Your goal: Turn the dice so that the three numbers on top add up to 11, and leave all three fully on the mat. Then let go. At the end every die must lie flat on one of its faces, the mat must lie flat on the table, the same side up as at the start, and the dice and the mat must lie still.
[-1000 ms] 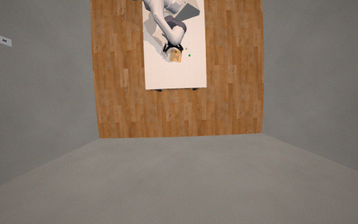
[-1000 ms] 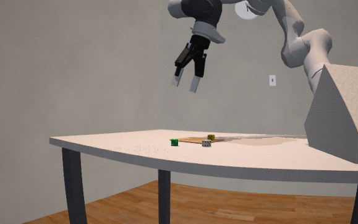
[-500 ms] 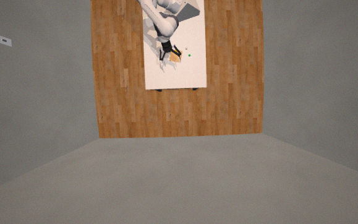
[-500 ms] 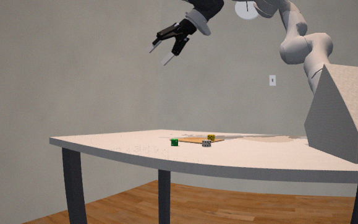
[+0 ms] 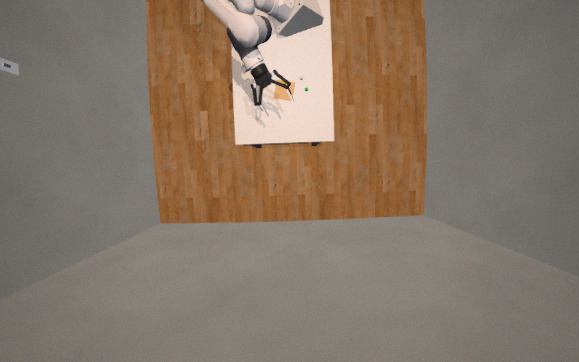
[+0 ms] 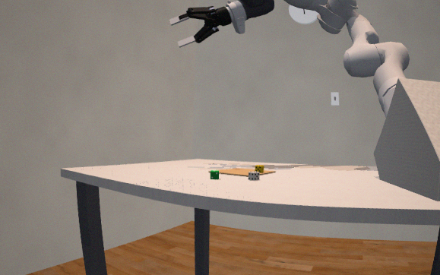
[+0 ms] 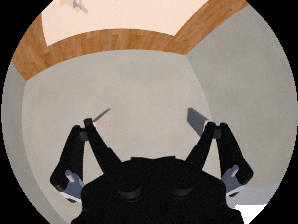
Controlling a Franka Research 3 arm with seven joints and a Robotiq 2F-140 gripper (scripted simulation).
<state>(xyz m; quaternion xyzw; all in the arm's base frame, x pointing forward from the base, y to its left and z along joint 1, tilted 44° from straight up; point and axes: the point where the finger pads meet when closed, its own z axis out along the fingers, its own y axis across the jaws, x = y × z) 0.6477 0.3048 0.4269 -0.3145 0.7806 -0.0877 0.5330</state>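
Note:
A thin tan mat (image 6: 247, 172) lies flat on the white table. A yellow die (image 6: 259, 168) sits on the mat near its far edge. A white die (image 6: 254, 175) sits on the table just in front of the mat's near edge. My gripper (image 6: 182, 30) is open and empty, high above the table, pointing sideways away from the dice. Top faces are too small to read.
A large grey housing (image 6: 420, 140) stands on the table's right side, at the arm's base. The table's curved front edge (image 6: 219, 199) is near the dice. A wood floor lies below.

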